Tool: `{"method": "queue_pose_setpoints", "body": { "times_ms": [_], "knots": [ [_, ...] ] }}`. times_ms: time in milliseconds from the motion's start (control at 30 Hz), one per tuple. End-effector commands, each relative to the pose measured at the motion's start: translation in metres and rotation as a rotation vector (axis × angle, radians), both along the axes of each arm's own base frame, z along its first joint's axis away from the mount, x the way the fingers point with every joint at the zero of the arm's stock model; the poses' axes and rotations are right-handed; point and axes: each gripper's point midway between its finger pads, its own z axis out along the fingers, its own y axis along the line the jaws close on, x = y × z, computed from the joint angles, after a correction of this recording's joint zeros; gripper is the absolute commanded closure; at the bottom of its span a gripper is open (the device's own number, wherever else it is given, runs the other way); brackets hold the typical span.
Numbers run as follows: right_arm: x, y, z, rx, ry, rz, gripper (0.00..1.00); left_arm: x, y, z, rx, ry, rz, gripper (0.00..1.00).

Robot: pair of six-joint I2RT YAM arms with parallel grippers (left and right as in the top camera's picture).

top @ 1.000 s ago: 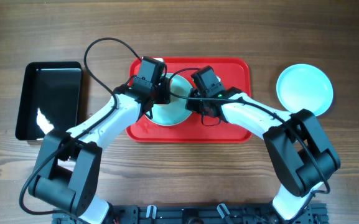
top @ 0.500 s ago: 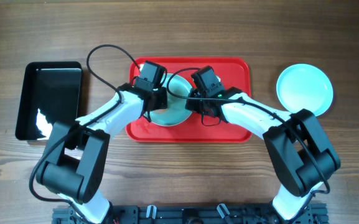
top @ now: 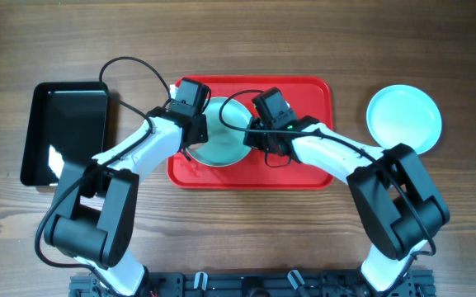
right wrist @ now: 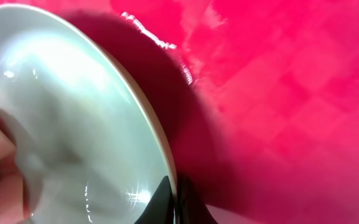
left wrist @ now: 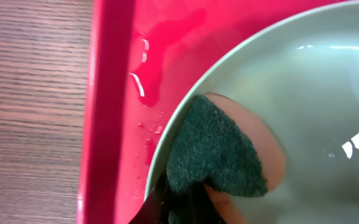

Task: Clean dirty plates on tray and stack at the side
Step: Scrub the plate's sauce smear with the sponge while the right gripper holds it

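Note:
A pale-blue plate (top: 225,142) rests on the red tray (top: 303,169), tilted up by its right rim. My right gripper (top: 252,130) is shut on that rim; in the right wrist view the fingers pinch the plate's edge (right wrist: 164,163) from both sides. My left gripper (top: 198,132) is shut on a dark green scouring pad (left wrist: 213,149) and presses it on the plate's left inner wall (left wrist: 316,112), with the pad's orange sponge side showing. A second pale-blue plate (top: 402,118) lies flat on the table to the right of the tray.
A glossy black tray (top: 64,132) lies at the far left on the wooden table (top: 238,49). The left arm's cable (top: 130,70) loops above the red tray's upper left corner. Water droplets sit on the tray floor (left wrist: 143,93).
My left gripper has slid leftward with the pad, from the plate's middle toward its left rim. The right gripper and the plate have held still.

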Motion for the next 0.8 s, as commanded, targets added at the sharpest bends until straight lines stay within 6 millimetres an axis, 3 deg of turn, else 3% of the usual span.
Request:
{"method": "queue_pose_setpoints", "body": {
  "times_ms": [0, 233, 500, 667, 767],
  "knots": [
    [-0.028, -0.047, -0.055, -0.19, 0.121, -0.055, 0.96, 0.006, 0.061, 0.014, 0.256, -0.07, 0.134, 0.96],
    [-0.028, -0.047, -0.055, -0.192, 0.12, -0.057, 0.96, 0.022, 0.057, 0.05, 0.216, -0.19, 0.153, 0.96],
    [-0.028, -0.047, -0.055, -0.193, 0.12, -0.057, 0.96, 0.025, 0.054, 0.091, 0.166, -0.289, 0.163, 0.96],
    [-0.028, -0.047, -0.055, -0.194, 0.119, -0.055, 0.96, 0.019, 0.033, 0.101, 0.03, -0.277, 0.104, 0.96],
    [-0.027, -0.047, -0.053, -0.192, 0.115, -0.053, 0.96, 0.002, 0.015, 0.103, -0.077, -0.218, 0.049, 0.96]
  ]
}}
